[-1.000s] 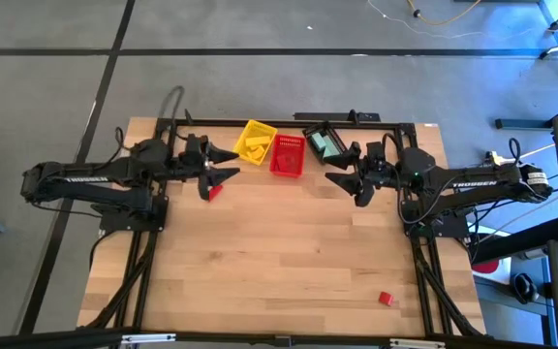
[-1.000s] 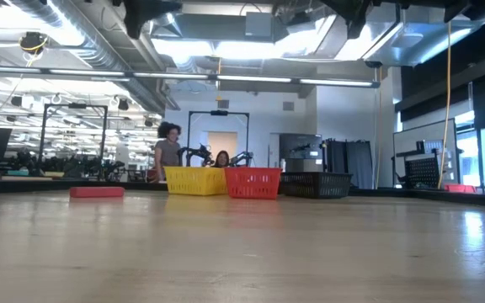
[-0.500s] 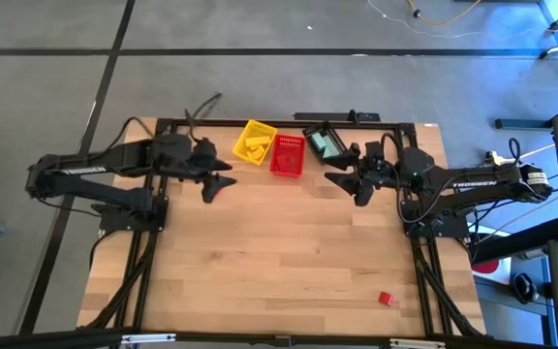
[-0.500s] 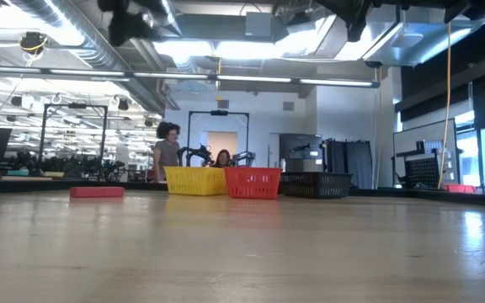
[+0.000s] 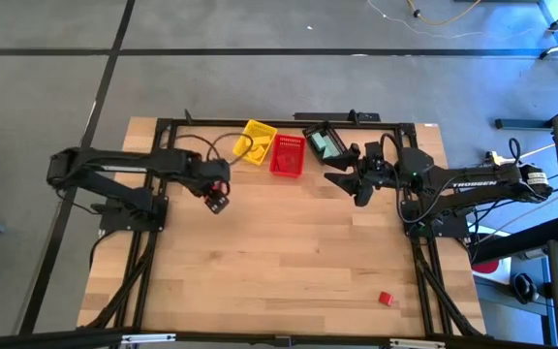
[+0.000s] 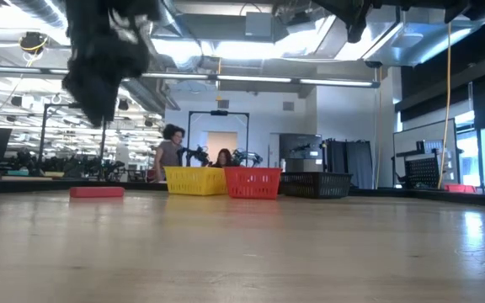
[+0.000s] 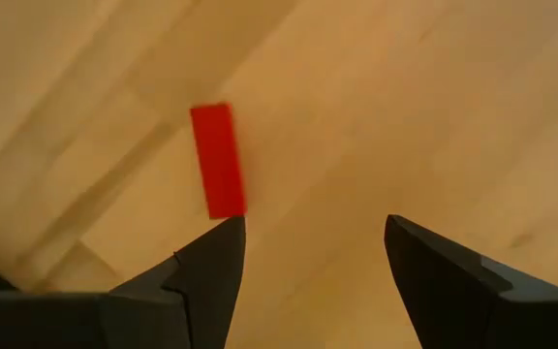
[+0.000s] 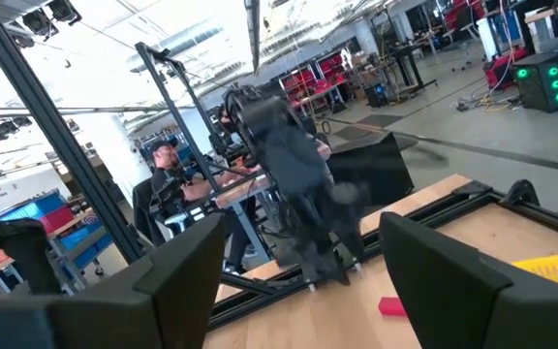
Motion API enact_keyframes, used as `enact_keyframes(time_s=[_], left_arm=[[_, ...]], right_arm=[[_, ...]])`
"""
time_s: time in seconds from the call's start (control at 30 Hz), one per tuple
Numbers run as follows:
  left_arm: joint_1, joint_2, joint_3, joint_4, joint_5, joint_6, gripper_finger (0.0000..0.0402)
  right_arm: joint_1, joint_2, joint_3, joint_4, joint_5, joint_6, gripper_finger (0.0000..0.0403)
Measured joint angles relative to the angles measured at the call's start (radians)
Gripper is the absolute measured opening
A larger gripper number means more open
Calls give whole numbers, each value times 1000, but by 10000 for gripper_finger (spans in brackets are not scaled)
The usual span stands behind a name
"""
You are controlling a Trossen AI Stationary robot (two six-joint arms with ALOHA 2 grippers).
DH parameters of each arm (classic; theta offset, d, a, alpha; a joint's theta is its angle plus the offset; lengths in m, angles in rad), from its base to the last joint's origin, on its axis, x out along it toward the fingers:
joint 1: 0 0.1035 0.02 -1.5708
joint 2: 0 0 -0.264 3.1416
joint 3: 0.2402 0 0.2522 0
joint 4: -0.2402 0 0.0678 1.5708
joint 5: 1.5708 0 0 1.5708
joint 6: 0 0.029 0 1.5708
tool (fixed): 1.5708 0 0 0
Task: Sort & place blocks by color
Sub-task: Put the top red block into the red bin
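Observation:
A red bar block (image 7: 218,160) lies flat on the table near the left far corner; it also shows as a low red strip (image 6: 97,192) in the low view. My left gripper (image 7: 313,233) hangs above it, fingers pointing down and open, the bar just beyond one fingertip; nothing touches. A second red block (image 5: 386,299) rests near the table's right near corner. My right gripper (image 5: 340,171) waits open above the table, near the black basket. Yellow pieces lie in the yellow basket (image 5: 253,142), teal ones in the black basket (image 5: 323,142).
Three slatted baskets stand in a row at the far edge: yellow, red (image 5: 287,155) and black. The wide wooden middle and near part of the table (image 5: 279,262) holds only the red block at the right. People sit in the room behind the table (image 6: 168,151).
My left gripper has swung from pointing level toward the baskets to pointing down, and has dropped toward the red bar, staying open. The red bar has kept its place. My right arm has kept still.

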Motion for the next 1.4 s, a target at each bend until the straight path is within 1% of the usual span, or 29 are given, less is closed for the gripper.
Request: enact_keyframes(time_s=[0.13,0.27,0.4,0.53,0.63,0.7,0.87,1.03,1.17,1.4], left_arm=[[0,82,-70,13,-3,-13,240],[18,133,-126,81,-50,-14,240],[50,157,-177,203,-23,-7,240],[80,177,-202,249,-77,-7,241],[107,187,-213,258,-96,-1,240],[120,186,-223,297,-102,18,240],[159,186,-255,325,-63,27,240],[183,186,-302,377,-54,28,240],[197,183,-346,427,-10,22,240],[197,182,-360,423,-3,39,236]], right_arm=[[0,0,0,-5,-1,4,274],[0,0,0,-7,-2,2,274],[0,4,0,-10,-2,1,274],[0,11,0,-12,-2,2,275],[0,17,0,-15,-2,5,275],[0,20,0,-17,-2,5,275],[0,27,0,-17,-1,5,275],[0,27,0,-20,0,5,275],[0,27,0,-21,0,5,275],[0,27,0,-22,23,4,275]])
